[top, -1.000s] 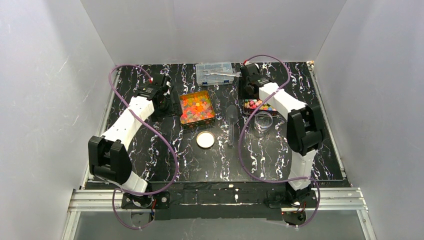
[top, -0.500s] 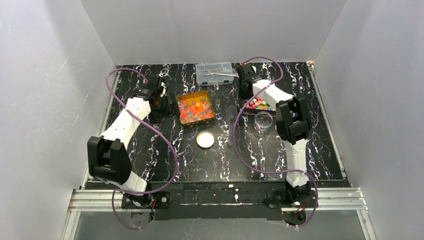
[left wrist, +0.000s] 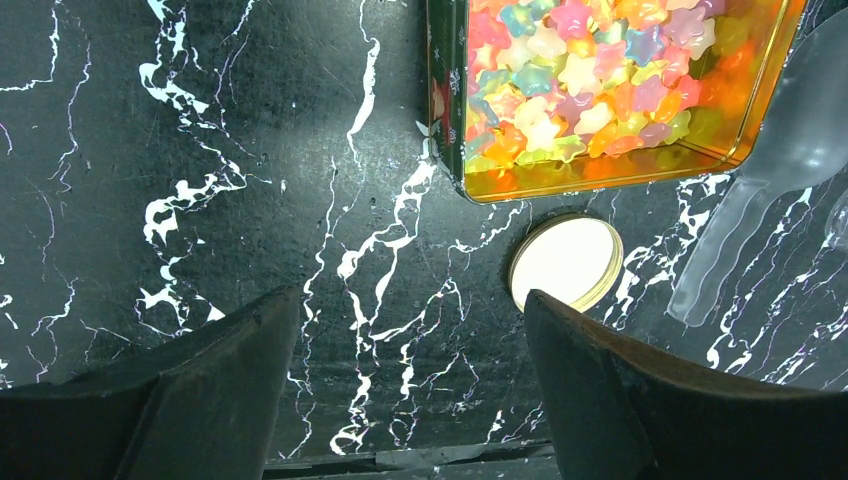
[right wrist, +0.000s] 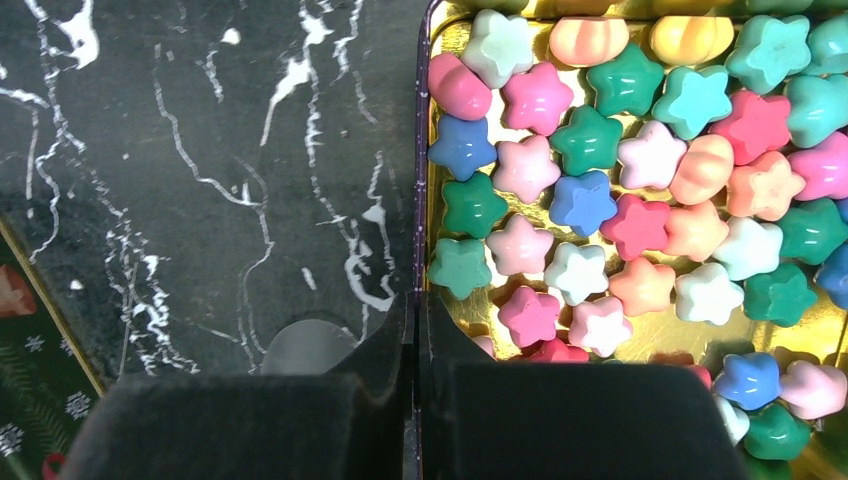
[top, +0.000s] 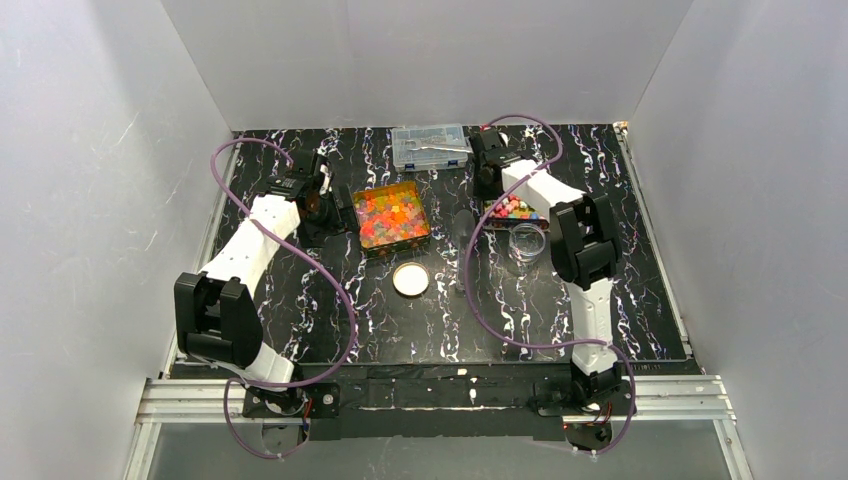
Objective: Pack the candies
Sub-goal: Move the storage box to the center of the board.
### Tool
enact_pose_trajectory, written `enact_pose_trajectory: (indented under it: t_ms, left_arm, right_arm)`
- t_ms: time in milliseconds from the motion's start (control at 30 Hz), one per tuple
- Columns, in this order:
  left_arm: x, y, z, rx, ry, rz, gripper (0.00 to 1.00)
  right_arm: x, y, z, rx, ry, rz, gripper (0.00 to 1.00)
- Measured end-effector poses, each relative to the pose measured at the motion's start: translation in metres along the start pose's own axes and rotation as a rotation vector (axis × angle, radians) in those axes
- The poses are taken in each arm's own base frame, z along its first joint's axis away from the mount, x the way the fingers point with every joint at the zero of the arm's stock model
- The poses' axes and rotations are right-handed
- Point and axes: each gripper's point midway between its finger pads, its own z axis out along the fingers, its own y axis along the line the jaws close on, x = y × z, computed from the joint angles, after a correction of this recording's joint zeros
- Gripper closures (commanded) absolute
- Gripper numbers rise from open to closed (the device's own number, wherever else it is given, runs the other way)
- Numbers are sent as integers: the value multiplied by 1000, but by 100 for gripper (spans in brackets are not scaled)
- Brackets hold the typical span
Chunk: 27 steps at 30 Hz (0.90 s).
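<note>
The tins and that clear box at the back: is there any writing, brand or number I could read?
No readable text anywhere.
Glossy-candy tin: its dark green side shows only small pictures, no letters.
Clear box: too small and blurred to tell.
Round lid: blank.
Pastel-candy tin: plain rim; its candies are unmarked.

A black table (top: 430, 330) veined in white carries a clear compartment box (top: 420, 135) with metal tongs (top: 440, 148) at its far edge. A round cream lid (left wrist: 565, 262) lies flat just off a square tin (left wrist: 447, 110); a clear plastic scoop (left wrist: 790, 140) rests beside both, and a clear jar (top: 527, 241) stands apart
</note>
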Motion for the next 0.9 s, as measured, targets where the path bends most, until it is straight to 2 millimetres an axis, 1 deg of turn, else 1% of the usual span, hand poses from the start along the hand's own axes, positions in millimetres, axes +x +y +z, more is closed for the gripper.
enact_pose_trajectory:
  t_ms: [300, 733, 767, 833, 900]
  left_arm:
    - [1, -1, 0, 8, 4, 1, 19]
    - [1, 0, 0, 14, 5, -4, 19]
    - [2, 0, 0, 14, 6, -4, 19]
    - [3, 1, 0, 13, 6, -2, 19]
    - [3, 1, -1, 14, 6, -1, 19]
  right_arm:
    - [11, 36, -7, -63, 0, -27, 99]
    - [26, 72, -14, -110, -20, -71, 99]
    - [27, 75, -15, -113, -22, -77, 97]
    - [30, 81, -17, -122, -24, -87, 82]
    - [35, 86, -20, -128, -24, -97, 71]
